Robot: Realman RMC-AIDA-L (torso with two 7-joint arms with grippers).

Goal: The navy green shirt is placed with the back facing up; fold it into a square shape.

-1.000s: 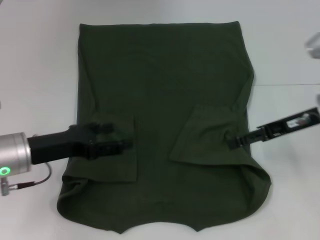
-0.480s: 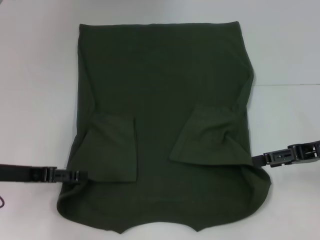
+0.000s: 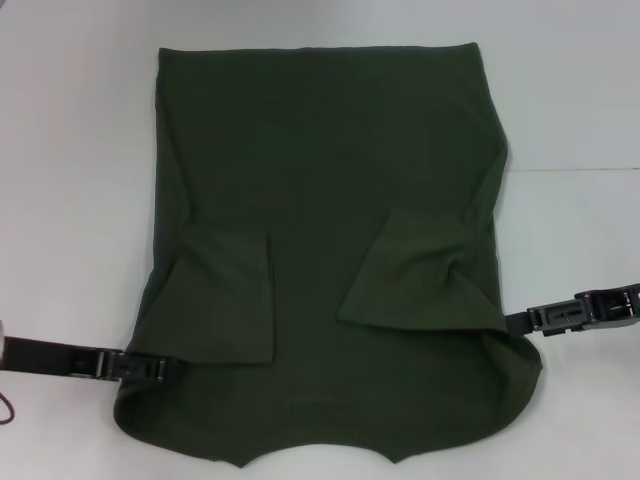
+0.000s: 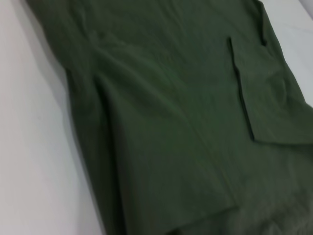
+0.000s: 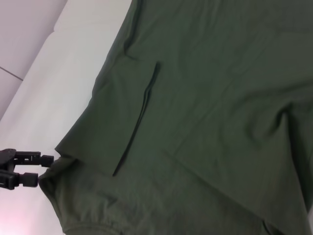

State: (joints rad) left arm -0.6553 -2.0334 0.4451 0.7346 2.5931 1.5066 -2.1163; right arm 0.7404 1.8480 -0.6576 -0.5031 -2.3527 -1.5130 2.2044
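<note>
Both sleeves of the navy green shirt (image 3: 320, 180) are folded in. The left gripper (image 3: 165, 368) and right gripper (image 3: 512, 322) sit at its near side edges; can't tell if either's pinching fabric.

From my remote seat this looks like a robot test bench or lab, not a home. I see a plain white matte tabletop (image 3: 80, 180) with a thin straight seam (image 3: 575, 168) running across it on my right, and only the large dark olive-green cotton T-shirt (image 3: 320, 150) spread flat on it. No furniture or household goods show anywhere; the surroundings beyond the surface are out of view.
</note>
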